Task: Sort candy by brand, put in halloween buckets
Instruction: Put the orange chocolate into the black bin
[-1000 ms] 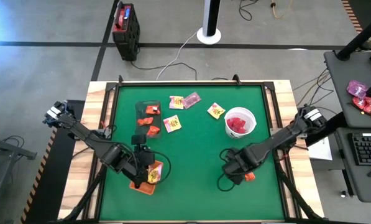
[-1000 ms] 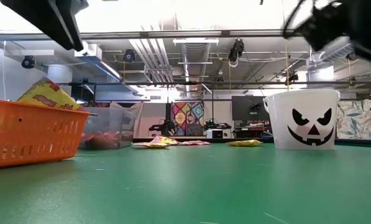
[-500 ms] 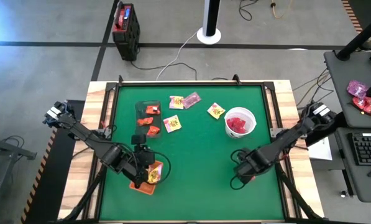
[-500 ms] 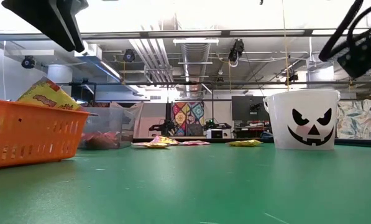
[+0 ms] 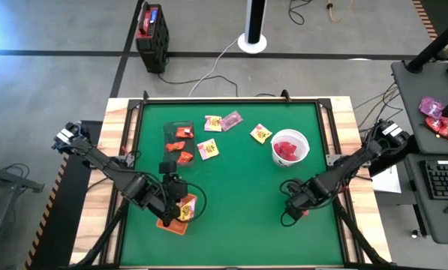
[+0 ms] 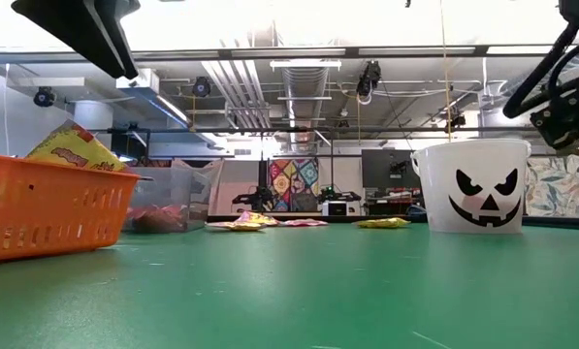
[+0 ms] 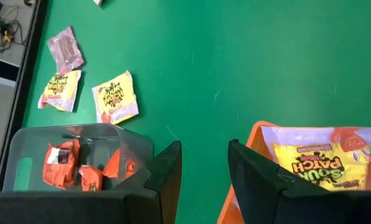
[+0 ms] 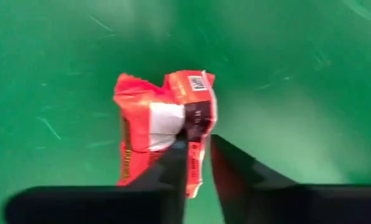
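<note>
My right gripper [image 8: 197, 146] stands near the table's front right [image 5: 299, 211], shut on an orange candy packet [image 8: 154, 124]. My left gripper [image 7: 204, 165] hangs open over the orange tray [image 5: 171, 221], which holds a Sour Patch packet [image 7: 325, 158]. The dark translucent tub [image 5: 180, 133] holds orange packets. The white bucket [image 5: 290, 148] holds red candy. Loose yellow packets [image 5: 208, 149] [image 5: 213, 123] [image 5: 261, 133] and a pink one [image 5: 232, 119] lie flat on the green mat. My right gripper pinches the orange packet between its two fingers at the side edge near the end away from the barcode. The fingers come from above, pointing down. The rest of the packet bulges out to one side over the mat; whether it is lifted clear I cannot tell.
The table has a raised rim [image 5: 227, 100] around the green mat. A red-and-black box [image 5: 151, 30] stands on the floor beyond the far edge. In the low view the white bucket [image 6: 470, 186] stands right, the orange tray [image 6: 47, 208] left, and the mat's middle and front lie bare between them.
My right gripper has moved toward the table's right edge and down. The orange packet lay beside it a second ago and is now under it.
</note>
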{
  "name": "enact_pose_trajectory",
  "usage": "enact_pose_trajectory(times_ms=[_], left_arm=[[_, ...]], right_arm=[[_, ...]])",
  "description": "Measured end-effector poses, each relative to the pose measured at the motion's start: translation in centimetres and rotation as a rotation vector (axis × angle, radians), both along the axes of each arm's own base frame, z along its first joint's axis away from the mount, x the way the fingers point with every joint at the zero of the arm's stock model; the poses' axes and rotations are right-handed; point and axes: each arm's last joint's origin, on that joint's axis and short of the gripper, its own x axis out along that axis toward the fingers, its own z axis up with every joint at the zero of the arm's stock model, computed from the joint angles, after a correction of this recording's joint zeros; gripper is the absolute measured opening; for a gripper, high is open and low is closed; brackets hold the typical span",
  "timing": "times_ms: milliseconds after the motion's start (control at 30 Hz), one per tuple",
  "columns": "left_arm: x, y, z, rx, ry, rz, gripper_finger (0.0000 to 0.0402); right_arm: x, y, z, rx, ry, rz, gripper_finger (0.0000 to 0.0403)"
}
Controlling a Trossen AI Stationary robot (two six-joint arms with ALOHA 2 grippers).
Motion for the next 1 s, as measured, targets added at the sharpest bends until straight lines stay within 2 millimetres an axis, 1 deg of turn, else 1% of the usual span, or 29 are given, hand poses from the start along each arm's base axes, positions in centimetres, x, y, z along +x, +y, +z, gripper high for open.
enact_pose_trajectory(times_ms=[33,67,200,267,367,467,567,700,833,900,1000], left_arm=[[0.0,0.0,0.0,0.004,-0.007,0.002,0.0115],[0.0,0.0,0.0,0.012,-0.013,0.005,0.0115],[0.1,0.0,0.1,0.022,-0.025,0.009,0.0115],[0.1,0.0,0.1,0.029,-0.030,0.007,0.0115],[0.2,0.0,0.0,0.032,-0.033,-0.002,0.0115],[0.2,0.0,-0.1,0.033,-0.032,-0.003,0.0115],[0.2,0.0,-0.1,0.033,-0.032,-0.003,0.0115],[0.2,0.0,-0.1,0.029,-0.038,-0.003,0.0115],[0.2,0.0,-0.2,0.033,-0.042,-0.001,0.0115],[0.2,0.0,-0.3,0.032,-0.044,-0.001,0.0115],[0.2,0.0,-0.4,0.033,-0.042,-0.001,0.0115]], right_arm=[[0.1,0.0,0.0,0.003,-0.006,0.006,0.0030],[0.2,0.1,0.1,0.008,-0.018,0.016,0.0020],[0.6,0.3,0.8,-0.005,-0.077,0.036,0.0010],[1.0,0.3,1.5,-0.038,-0.141,0.039,0.0009],[1.3,0.3,2.7,-0.034,-0.228,0.045,0.0009],[0.8,0.2,3.5,-0.030,-0.224,0.005,0.0009],[0.1,0.2,3.8,0.030,-0.155,-0.046,0.0016],[-0.6,0.4,4.0,0.090,-0.105,-0.037,0.0049],[-0.9,0.3,3.7,0.092,-0.092,-0.005,0.0106],[-1.1,0.1,3.3,0.071,-0.090,0.002,0.0136],[-1.5,-0.2,2.1,0.039,-0.088,0.005,0.0173]])
